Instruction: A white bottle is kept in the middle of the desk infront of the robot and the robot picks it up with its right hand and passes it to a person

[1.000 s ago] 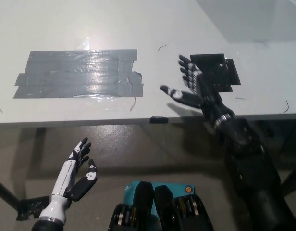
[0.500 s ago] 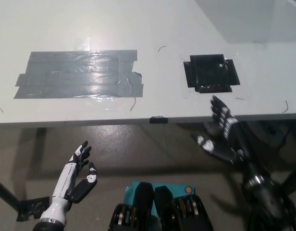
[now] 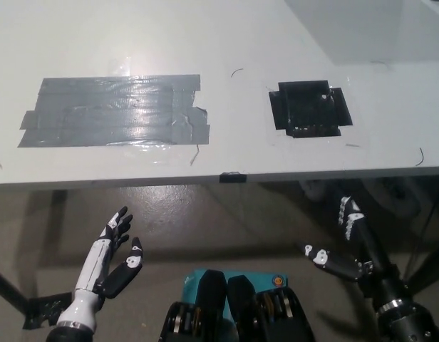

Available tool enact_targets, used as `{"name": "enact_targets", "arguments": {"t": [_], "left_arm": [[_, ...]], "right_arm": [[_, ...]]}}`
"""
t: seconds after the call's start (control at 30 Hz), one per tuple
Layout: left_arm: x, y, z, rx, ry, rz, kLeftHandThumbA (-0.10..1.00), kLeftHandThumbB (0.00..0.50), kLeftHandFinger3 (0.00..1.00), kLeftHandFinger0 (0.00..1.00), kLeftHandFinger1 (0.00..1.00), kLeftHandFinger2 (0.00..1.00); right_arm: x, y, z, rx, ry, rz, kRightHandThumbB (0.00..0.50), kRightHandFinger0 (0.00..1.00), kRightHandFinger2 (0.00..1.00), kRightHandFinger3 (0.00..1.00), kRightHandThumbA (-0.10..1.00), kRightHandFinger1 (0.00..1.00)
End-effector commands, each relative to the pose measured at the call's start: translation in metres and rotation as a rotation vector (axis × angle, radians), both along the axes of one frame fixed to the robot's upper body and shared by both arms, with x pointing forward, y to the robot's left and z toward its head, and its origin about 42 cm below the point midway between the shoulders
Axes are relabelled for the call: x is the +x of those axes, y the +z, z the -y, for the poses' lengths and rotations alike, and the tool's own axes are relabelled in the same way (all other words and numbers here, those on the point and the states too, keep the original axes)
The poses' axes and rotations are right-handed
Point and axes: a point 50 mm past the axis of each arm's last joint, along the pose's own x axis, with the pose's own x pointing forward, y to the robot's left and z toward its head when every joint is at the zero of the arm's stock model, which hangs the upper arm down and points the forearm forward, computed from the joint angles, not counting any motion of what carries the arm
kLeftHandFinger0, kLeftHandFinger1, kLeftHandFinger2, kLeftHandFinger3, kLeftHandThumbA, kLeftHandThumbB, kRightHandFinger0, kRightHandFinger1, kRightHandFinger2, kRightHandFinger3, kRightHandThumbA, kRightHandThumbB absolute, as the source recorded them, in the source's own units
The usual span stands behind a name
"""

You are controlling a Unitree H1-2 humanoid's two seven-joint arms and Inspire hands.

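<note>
No white bottle shows anywhere in the head view. My black right hand (image 3: 351, 246) hangs below the desk's front edge at the lower right, open, fingers spread, holding nothing. My white left hand (image 3: 116, 253) rests at the lower left, also below the desk, open and empty. The white desk (image 3: 226, 149) spans the upper half of the picture.
A large patch of grey tape (image 3: 112, 110) lies on the desk's left half. A black taped square (image 3: 310, 108) sits on its right half. A small dark clip (image 3: 233, 176) is at the front edge. Below the desk is brownish floor.
My right hand has dropped from above the desk beside the black square, back over the front edge, down to the lower right. The left hand has barely moved.
</note>
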Motion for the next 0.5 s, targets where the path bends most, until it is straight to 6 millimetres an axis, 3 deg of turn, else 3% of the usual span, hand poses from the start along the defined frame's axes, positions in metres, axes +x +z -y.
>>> {"name": "enact_targets", "arguments": {"t": [0.0, 0.47], "left_arm": [[0.0054, 0.0116, -0.0009, 0.007, 0.001, 0.058, 0.28, 0.143, 1.00, 1.00, 1.00, 1.00], [0.0030, 0.0116, -0.0013, 0.013, 0.000, 0.051, 0.34, 0.131, 1.00, 1.00, 1.00, 1.00]], "right_arm": [[0.0089, 0.0087, -0.0014, -0.010, 0.027, 0.097, 0.359, 1.00, 1.00, 1.00, 0.84, 1.00], [0.0059, 0.0070, -0.0020, -0.008, 0.027, 0.089, 0.357, 1.00, 1.00, 1.00, 0.87, 1.00]]}}
